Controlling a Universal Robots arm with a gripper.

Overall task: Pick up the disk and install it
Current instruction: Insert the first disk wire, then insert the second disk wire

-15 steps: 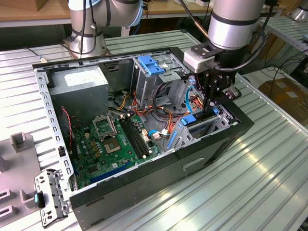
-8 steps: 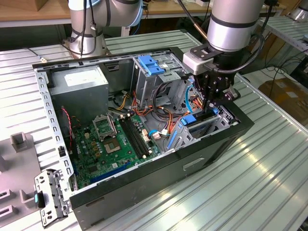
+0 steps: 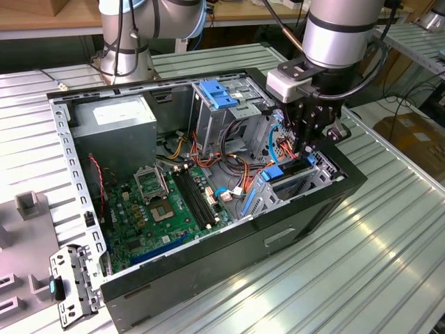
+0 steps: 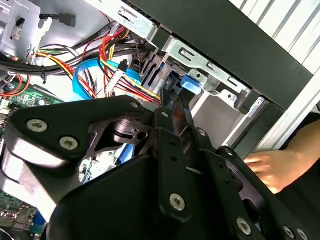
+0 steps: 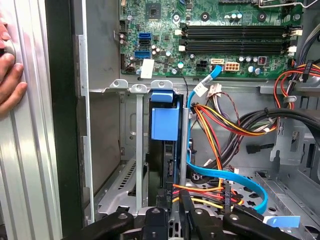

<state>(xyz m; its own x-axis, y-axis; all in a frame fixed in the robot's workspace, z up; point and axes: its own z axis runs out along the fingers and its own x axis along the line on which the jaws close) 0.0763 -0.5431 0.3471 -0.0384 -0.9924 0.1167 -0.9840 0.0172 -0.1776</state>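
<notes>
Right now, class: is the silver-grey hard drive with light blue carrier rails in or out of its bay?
In: the disk stands on edge inside the metal drive cage.

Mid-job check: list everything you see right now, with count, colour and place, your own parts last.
computer case: one, black, open on the ribbed metal table.
motherboard: one, green, on the case floor.
power-supply box: one, grey, back corner of the case.
blue bracket: one, atop the tall metal cage.
disk: one, light blue carrier end showing, standing on edge in the drive bay by the case wall.
cables: a bundle, red, yellow, orange, black and blue, beside the bay.
person's hand: one, resting outside the case.
gripper: one, black, directly over the disk in the bay.
</notes>
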